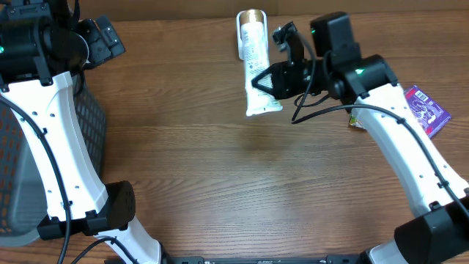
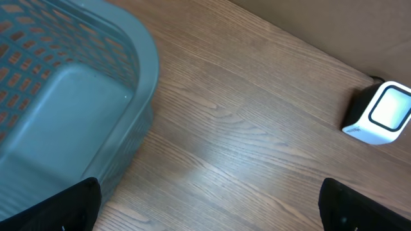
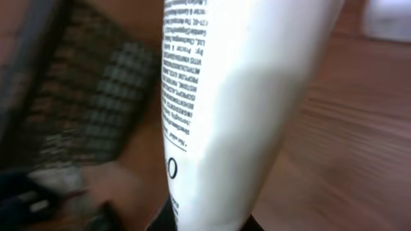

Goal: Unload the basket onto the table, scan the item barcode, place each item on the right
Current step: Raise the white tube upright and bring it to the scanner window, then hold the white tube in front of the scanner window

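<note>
tube (image 1: pixel 254 45): white, gold cap (image 1: pixel 251 16) pointing to 12 o'clock, crimped flat end toward 6. It sits at the tabletop's (image 1: pixel 220 183) 12 o'clock. Fine black print runs down one side in the right wrist view.
right gripper (image 1: pixel 262 81): jaws clamped on the tube near its crimped end, reaching in from the tube's 3 o'clock side.
left gripper (image 1: pixel 106 42): jaws wide apart, nothing between them. It is up at 10 o'clock, by the basket's far end.
scanner (image 2: pixel 379 114): small white box with a pale window, on the wood at 3 o'clock in the left wrist view, well apart from the basket.
basket (image 1: pixel 91 125): grey mesh, at the 9 o'clock edge.
purple packet (image 1: pixel 427 110): flat on the tabletop at 3 o'clock, just beside the right arm.
</note>
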Controlling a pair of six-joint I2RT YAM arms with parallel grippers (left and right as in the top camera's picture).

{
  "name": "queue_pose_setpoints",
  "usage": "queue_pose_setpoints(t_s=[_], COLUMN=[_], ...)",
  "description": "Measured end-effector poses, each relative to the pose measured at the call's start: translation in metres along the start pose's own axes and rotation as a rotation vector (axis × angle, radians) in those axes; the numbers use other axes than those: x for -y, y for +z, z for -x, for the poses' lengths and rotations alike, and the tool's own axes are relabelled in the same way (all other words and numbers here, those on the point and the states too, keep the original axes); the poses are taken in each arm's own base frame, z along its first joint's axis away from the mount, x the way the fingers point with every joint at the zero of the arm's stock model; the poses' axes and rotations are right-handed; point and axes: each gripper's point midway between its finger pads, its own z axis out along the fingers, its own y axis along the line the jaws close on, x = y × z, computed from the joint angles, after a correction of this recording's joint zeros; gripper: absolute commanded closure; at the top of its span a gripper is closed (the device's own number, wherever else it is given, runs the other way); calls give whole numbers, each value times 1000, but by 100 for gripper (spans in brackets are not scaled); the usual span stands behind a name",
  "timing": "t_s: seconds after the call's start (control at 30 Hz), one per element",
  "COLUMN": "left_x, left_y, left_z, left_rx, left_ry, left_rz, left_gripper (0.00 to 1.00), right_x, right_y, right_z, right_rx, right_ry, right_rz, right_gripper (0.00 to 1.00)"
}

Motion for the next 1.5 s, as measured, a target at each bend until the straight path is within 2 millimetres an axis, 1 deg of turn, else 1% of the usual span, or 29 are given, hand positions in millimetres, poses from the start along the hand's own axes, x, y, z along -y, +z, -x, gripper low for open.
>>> queue_pose_setpoints(t_s=[0.07,0.1,0.17,0.23,0.3,0.37,0.47,0.53,0.63,0.67,0.7,0.73,0.8,0.87,0.9,0.93,0.97,1.03,1.13,1.2,1.3,1.5], left_x=[0,0,0,0,0,0,0,0,0,0,0,0,0,0,0,0,0,0,0,0,0,0], left_y=[0,0,0,0,0,0,0,0,0,0,0,0,0,0,0,0,0,0,0,0,0,0], left_z=[0,0,0,0,0,0,0,0,0,0,0,0,0,0,0,0,0,0,0,0,0,0], left_rx=[0,0,0,0,0,0,0,0,0,0,0,0,-1,0,0,0,0,0,0,0,0,0], left_ry=[0,0,0,0,0,0,0,0,0,0,0,0,0,0,0,0,0,0,0,0,0,0], left_rz=[0,0,0,0,0,0,0,0,0,0,0,0,0,0,0,0,0,0,0,0,0,0], left_gripper=[0,0,0,0,1,0,0,0,0,0,0,0,1,0,1,0,0,0,0,1,0,0], right_x=[20,31,47,59,67,69,64,59,58,59,63,68,82,105,115,125,140,160,184,193,204,213], right_y=[8,11,13,10,-1,-13,-32,-41,-45,-43,-38,-32,-11,20,33,47,66,91,119,129,134,123], right_z=[3,6,17,34,56,79,110,125,140,144,147,149,149,144,141,137,129,117,101,97,96,101], right_rx=[23,43,87,153,235,322,445,500,536,542,537,525,480,402,369,332,275,194,92,67,58,40], right_ry=[-26,-50,-118,-195,-261,-308,-368,-410,-481,-504,-538,-563,-641,-734,-768,-806,-858,-935,-1039,-1084,-1110,-1117], right_rz=[-166,-264,-410,-530,-629,-696,-754,-778,-822,-840,-863,-880,-927,-981,-1000,-1020,-1043,-1072,-1104,-1129,-1171,-1228], right_gripper=[96,97,97,97,97,97,97,97,96,96,97,96,96,96,96,96,96,96,96,96,96,96])
